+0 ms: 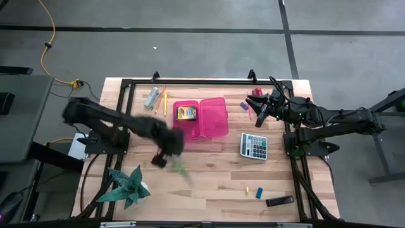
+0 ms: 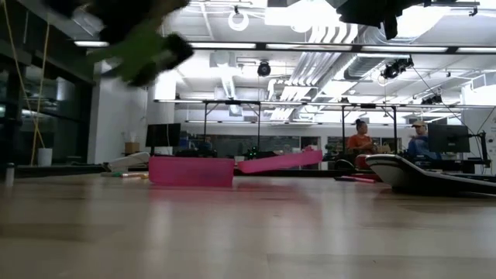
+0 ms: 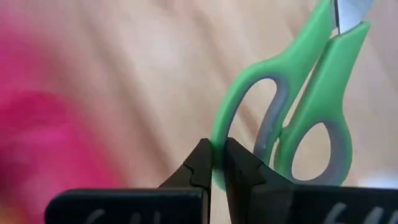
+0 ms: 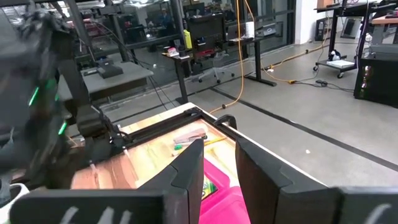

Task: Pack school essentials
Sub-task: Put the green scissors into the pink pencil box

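My left gripper (image 1: 163,158) hovers over the table's middle, near the pink case (image 1: 212,117), shut on green-handled scissors (image 1: 181,170). The scissors also show blurred high up in the low view (image 2: 143,50). The case lies open with the yellow-and-green crayon box (image 1: 185,113) inside it. Thin pencils (image 1: 162,99) lie by the far edge. Tiny blue (image 1: 258,192) and yellow (image 1: 246,189) pieces rest near the near edge. My right gripper (image 1: 260,116) waits open at the far right beside the red stapler (image 1: 256,92). My left gripper (image 3: 216,163) pinches the rim of one green handle loop (image 3: 219,140) of the scissors between its two fingertips. The scissors are lifted clear of the table. Their blades (image 3: 349,11) point away from the fingers.
A grey calculator (image 1: 254,145) lies right of the case. A small dark object (image 1: 279,201) sits at the near right corner, and a green plant (image 1: 130,187) at the near left. A black frame (image 1: 126,85) borders the tabletop. Bare wood stretches across the near middle.
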Robot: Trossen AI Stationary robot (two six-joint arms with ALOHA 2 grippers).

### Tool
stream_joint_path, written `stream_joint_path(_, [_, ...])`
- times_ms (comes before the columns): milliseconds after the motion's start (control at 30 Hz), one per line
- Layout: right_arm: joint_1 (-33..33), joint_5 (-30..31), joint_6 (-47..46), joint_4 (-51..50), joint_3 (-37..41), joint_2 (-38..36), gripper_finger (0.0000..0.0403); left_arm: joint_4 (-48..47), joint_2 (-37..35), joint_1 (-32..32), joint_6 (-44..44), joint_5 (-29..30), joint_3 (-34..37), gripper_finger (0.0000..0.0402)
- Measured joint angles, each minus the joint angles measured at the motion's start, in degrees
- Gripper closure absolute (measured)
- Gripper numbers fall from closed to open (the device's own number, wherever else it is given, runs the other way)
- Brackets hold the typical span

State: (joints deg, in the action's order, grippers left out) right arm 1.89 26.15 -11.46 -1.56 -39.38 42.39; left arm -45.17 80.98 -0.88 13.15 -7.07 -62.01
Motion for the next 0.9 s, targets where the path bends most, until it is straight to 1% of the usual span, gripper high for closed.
stream_joint_path(67, [0.00,-0.02,-0.08,-0.02,0.00,0.02,0.0316,5.79,-5.58,4.40,-3.42,0.99,-0.05,0.0399])
stream_joint_path(133, [0.00,-0.02,-0.29,0.02,0.00,0.03,0.0316,13.17,-10.96,8.87,-7.56,1.46,0.35,0.0400])
stream_joint_path(200, [0.00,-0.04,-0.80,0.04,0.00,0.06,0.0316,21.11,-15.41,12.82,-11.44,3.25,1.54,0.0400])
stream_joint_path(267, [0.00,-0.06,-1.85,0.05,0.00,0.04,0.0316,27.37,-18.80,16.06,-14.41,7.12,3.83,0.0400])
stream_joint_path(367, [0.00,-0.04,-3.16,0.05,0.00,0.04,0.0316,36.37,-22.20,18.58,-19.37,14.64,8.87,0.0401])
stream_joint_path(433, [0.00,-0.04,-3.56,0.07,0.00,0.04,0.0316,39.15,-23.50,19.10,-23.20,18.80,12.79,0.0401])
stream_joint_path(533, [0.00,-0.04,-3.52,0.07,0.00,0.04,0.0316,42.36,-23.62,18.84,-28.89,23.65,17.92,0.0401])
stream_joint_path(633, [0.00,-0.04,-3.52,0.07,0.00,0.04,0.0316,44.96,-23.15,17.92,-34.20,28.18,20.62,0.0401])
stream_joint_path(733, [0.00,-0.04,-3.50,0.07,0.00,0.04,0.0316,45.82,-23.05,16.59,-34.36,28.76,21.86,0.0401])
stream_joint_path(900, [0.00,0.03,-2.19,0.09,0.00,0.04,0.0316,46.27,-23.07,15.37,-34.02,28.90,21.89,0.0401])
